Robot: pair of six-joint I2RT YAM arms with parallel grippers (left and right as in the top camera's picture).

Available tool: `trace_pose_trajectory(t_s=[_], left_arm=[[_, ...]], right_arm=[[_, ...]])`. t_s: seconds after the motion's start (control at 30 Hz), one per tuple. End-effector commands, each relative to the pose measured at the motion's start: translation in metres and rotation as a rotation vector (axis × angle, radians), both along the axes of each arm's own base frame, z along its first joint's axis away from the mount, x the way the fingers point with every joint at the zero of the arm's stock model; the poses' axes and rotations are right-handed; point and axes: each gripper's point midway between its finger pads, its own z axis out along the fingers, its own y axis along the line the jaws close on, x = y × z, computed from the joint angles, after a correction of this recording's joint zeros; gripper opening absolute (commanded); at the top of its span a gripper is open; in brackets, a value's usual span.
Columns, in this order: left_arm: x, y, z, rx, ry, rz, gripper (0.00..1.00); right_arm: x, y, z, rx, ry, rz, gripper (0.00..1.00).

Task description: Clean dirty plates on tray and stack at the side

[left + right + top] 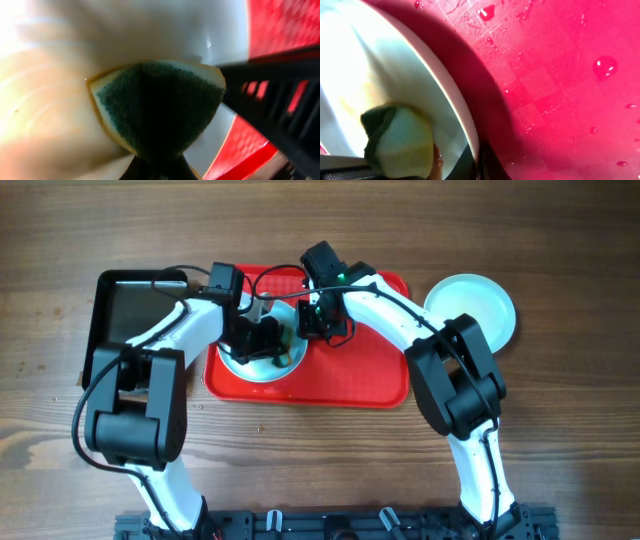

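One dirty plate (262,370) lies on the left half of the red tray (350,375). My left gripper (268,340) is shut on a green and yellow sponge (160,100), which presses on the plate's pale inside (150,30). My right gripper (313,323) is shut on the plate's right rim; in the right wrist view the rim (465,125) runs down between its jaws (479,162). An orange-brown smear shows beside the sponge (400,142). A clean pale plate (472,308) sits on the table to the right of the tray.
A glossy black tray (130,305) sits at the far left, under the left arm. Water drops dot the red tray's floor (560,75). Both arms meet closely over the plate, and the right gripper's black body (280,100) stands right beside the sponge.
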Motion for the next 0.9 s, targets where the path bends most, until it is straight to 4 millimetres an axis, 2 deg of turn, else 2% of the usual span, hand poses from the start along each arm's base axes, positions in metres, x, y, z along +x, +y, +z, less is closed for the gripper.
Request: trace_pose_trajectory(t_s=[0.0,0.13,0.2,0.33,0.5,0.53,0.67,0.87], left_arm=[[0.003,-0.011,-0.009,-0.042,-0.008,-0.002,0.04],[0.02,-0.013,-0.006,-0.052,-0.059,0.045,0.04],[0.033,-0.005,-0.009,0.001,-0.085,0.108,0.04],[0.057,0.035,-0.022,0.219,-0.126,0.328,0.04],[0.067,0.082,-0.026,0.448,-0.165,0.538,0.04],[0.067,0.094,-0.026,0.51,-0.176,0.569,0.04],[0.058,0.112,-0.025,0.618,-0.158,0.582,0.04],[0.033,0.12,-0.016,0.704,-0.035,0.537,0.04]], right_arm=[[-0.001,-0.001,-0.012,-0.025,0.019,-0.019,0.04],[-0.001,-0.002,-0.012,-0.025,0.019,-0.019,0.04],[-0.001,-0.002,-0.012,-0.025,0.019,-0.019,0.04],[-0.001,-0.002,-0.012,-0.025,0.019,-0.019,0.04],[-0.001,-0.001,-0.012,-0.025,0.018,-0.019,0.04],[-0.001,-0.001,-0.012,-0.025,0.018,-0.019,0.04],[-0.001,-0.001,-0.012,-0.024,0.017,-0.019,0.04],[0.0,-0.001,-0.012,-0.023,0.015,-0.019,0.04]])
